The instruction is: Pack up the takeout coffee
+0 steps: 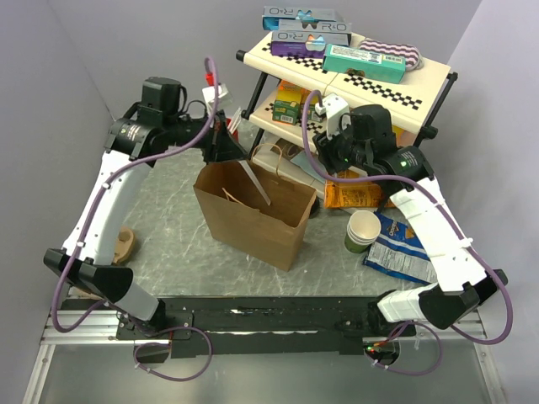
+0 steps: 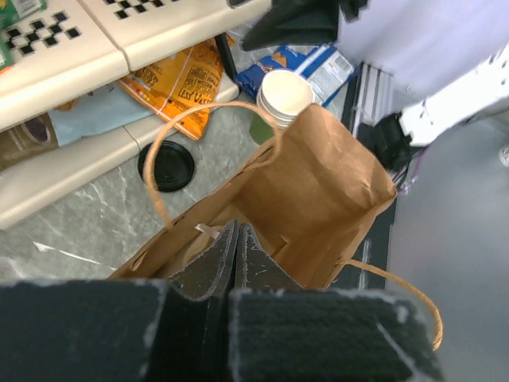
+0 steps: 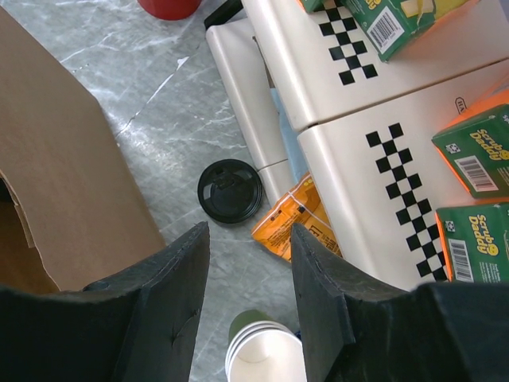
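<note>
Left gripper clenched on white straw, bag mouth open. Right gripper released, its jaws apart above table. Coffee cup stands just beyond its tips, lid off, in narrow lane: bag wall left, shelf edge and orange packet right.
</note>
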